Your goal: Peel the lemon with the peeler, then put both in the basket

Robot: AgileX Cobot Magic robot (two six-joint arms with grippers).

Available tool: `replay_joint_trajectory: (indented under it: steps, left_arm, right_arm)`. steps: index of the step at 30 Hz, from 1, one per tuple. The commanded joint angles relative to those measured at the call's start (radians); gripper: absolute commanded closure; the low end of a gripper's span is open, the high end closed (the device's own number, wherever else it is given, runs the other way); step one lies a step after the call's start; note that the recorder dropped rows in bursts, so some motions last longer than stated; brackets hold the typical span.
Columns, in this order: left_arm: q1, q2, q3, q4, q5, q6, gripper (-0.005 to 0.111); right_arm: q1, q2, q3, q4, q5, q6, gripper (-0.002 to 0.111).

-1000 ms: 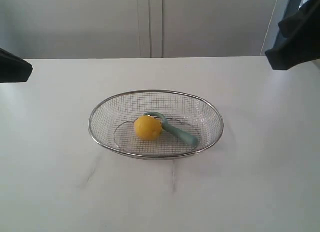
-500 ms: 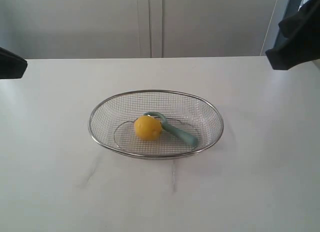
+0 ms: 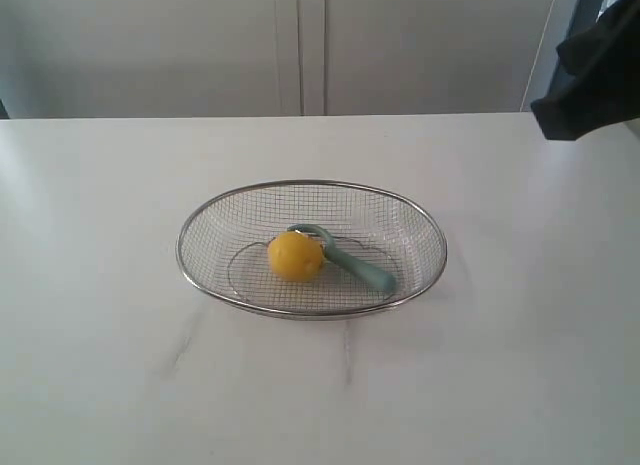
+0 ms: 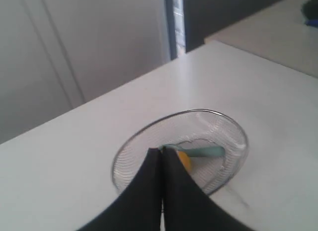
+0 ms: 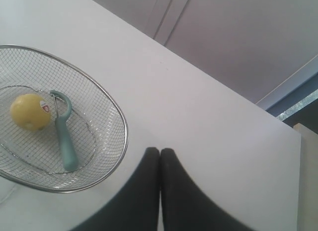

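The lemon lies on the floor of the wire-mesh basket, slightly toward 9 o'clock from the basket's centre in the exterior view. The sloped mesh walls should keep it from rolling off. The peeler lies flat in the same basket. Its curved head touches the lemon's 1 o'clock side and its teal handle points toward 4 o'clock. Neither is held.

The left gripper has its fingers pressed together on nothing and hangs high over the white table, well apart from the basket. The right gripper is also closed and empty, and it is off the basket's rim. Its arm shows only at 2 o'clock in the exterior view.

With both things in the basket and both claws clear, the placing step looks finished. The red-and-white sticker sits on yellow skin, and whether any peel has come off cannot be told.
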Motion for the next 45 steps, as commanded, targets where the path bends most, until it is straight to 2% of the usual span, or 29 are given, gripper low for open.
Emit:
replay_joint_trajectory:
  steps: [1,4,9,12,15,21,32,34,35,37,38,40,45]
  left_arm:
    - [0.082,-0.128,0.202,-0.017,-0.182,-0.012,0.107]
    - [0.102,-0.212,0.342,-0.028,-0.303,-0.030,0.107]
    - [0.150,-0.363,0.575,-0.132,-0.510,-0.057,0.107]
    - [0.175,-0.447,0.671,-0.171,-0.574,-0.095,0.107]
    - [0.179,-0.543,0.741,-0.173,-0.582,-0.115,0.107]
    - [0.179,-0.555,0.821,-0.173,-0.614,-0.203,0.107]
    - [0.179,-0.555,0.834,-0.173,-0.663,-0.406,0.107]
    - [0.179,-0.555,0.855,-0.131,-0.686,-0.418,0.107]
    - [0.179,-0.555,0.863,-0.058,-0.710,-0.462,0.107]
    - [0.179,-0.555,0.863,0.178,-0.725,-0.596,0.107]
    - [0.179,-0.555,0.863,0.293,-0.710,-0.606,0.107]
    - [0.179,-0.555,0.863,0.413,-0.693,-0.632,0.107]
    - [0.179,-0.555,0.863,0.433,-0.552,-0.522,0.107]
  right_arm:
    - [-0.009,-0.007,-0.001,-0.006,-0.002,0.006,0.108]
    - [-0.009,-0.007,-0.001,-0.006,-0.002,0.006,0.108]
    - [-0.009,-0.007,-0.001,-0.006,-0.002,0.006,0.108]
    - [-0.009,-0.007,-0.001,-0.006,-0.002,0.006,0.108]
    - [-0.009,-0.007,-0.001,-0.006,-0.002,0.006,0.108]
    - [-0.009,-0.007,-0.001,-0.006,-0.003,0.006,0.108]
    - [-0.009,-0.007,-0.001,-0.006,-0.002,0.006,0.108]
    - [-0.009,-0.007,-0.001,-0.006,-0.002,0.006,0.108]
    - [-0.009,-0.007,-0.001,-0.006,-0.002,0.006,0.108]
    - [-0.009,-0.007,-0.001,-0.006,-0.002,0.006,0.108]
    - [-0.009,-0.007,-0.001,-0.006,0.000,0.006,0.108]
    - [-0.009,-0.007,-0.001,-0.006,-0.001,0.006,0.108]
    - [-0.009,-0.007,-0.001,-0.006,-0.003,0.006,0.108]
